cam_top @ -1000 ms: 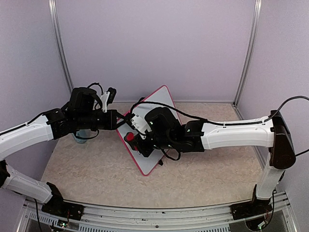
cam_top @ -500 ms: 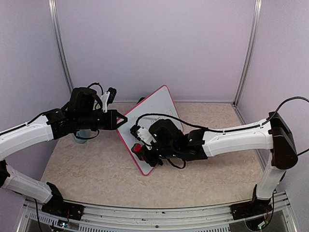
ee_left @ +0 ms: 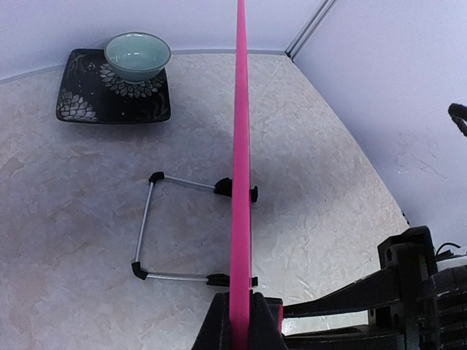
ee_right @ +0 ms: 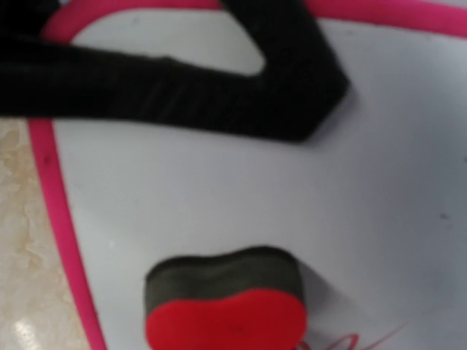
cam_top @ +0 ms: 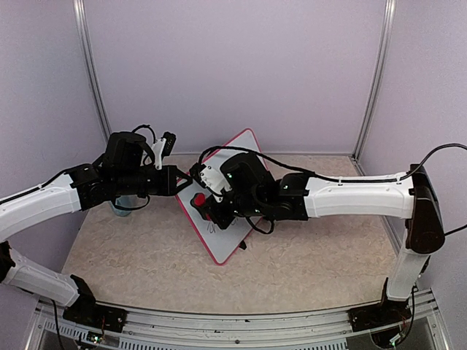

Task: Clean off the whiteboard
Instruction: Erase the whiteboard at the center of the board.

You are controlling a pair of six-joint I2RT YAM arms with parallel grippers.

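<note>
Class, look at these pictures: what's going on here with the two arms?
The left gripper is shut on the pink edge of the whiteboard, steadying it as it stands tilted on the table. The right gripper holds a red eraser against the white surface. A few pen marks show beside the eraser, so the erasing is not finished.

Robotics lab test cell. Plain pale lilac wall panels [cam_top: 233, 73] close in three sides, joined at the corners by bare aluminium posts [cam_top: 91, 73]. A beige stone-patterned tabletop [cam_top: 314, 255] forms the booth's floor. Two white-and-black robot arms, the left arm [cam_top: 36, 208] and the right arm [cam_top: 357, 198], are bolted to a metal rail [cam_top: 233, 321] at the near edge, with exposed black cables [cam_top: 438, 151].
</note>
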